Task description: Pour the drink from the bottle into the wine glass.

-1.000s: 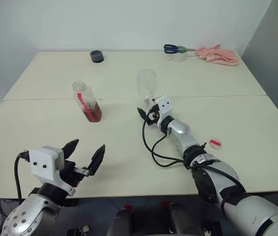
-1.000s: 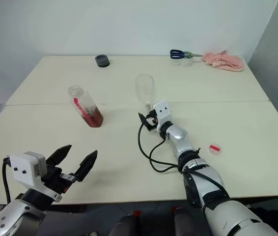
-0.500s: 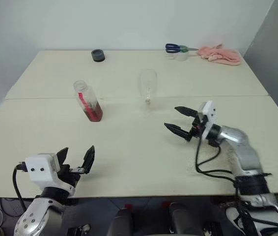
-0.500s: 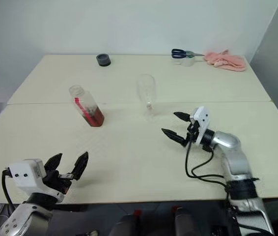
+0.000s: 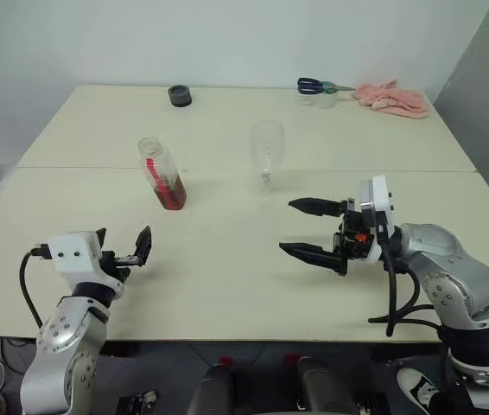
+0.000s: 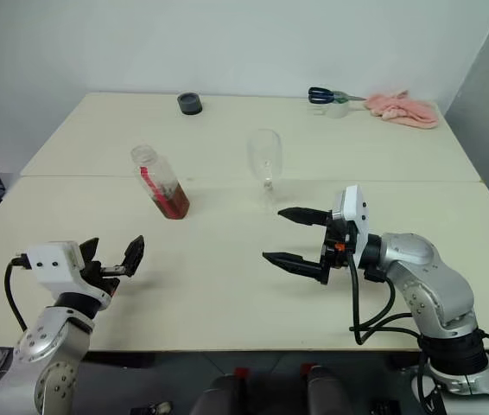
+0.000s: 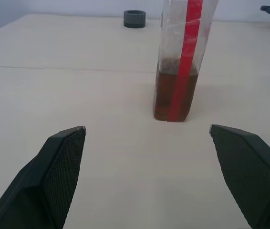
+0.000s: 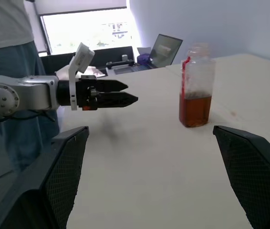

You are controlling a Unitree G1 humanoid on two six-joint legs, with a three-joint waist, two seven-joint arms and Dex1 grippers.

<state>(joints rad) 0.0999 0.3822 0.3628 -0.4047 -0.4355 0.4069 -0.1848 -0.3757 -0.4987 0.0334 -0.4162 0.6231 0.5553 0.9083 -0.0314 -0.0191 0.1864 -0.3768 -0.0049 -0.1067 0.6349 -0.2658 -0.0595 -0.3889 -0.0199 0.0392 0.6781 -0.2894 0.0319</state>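
From the head views, we judged our left gripper [image 5: 123, 252] stood wide and level to line up on the bottle [image 5: 161, 173], which stood uncapped ahead of it and well apart. Our right gripper [image 5: 312, 229] gaped wide, aimed leftward, the wine glass [image 5: 266, 152] beyond its fingertips.

At the left wrist, the bottle with its drink [image 7: 173, 98] stood upright between the 2 fingers, farther on.

At the right wrist, the bottle stood across the table [image 8: 140, 162], the left gripper beside it.

Uncapped bottle [image 5: 162, 172] and empty wine glass [image 5: 266, 149] standing apart on table [image 5: 227, 277], left gripper [image 5: 122, 249] and right gripper [image 5: 306, 228] spread wide, holding nothing
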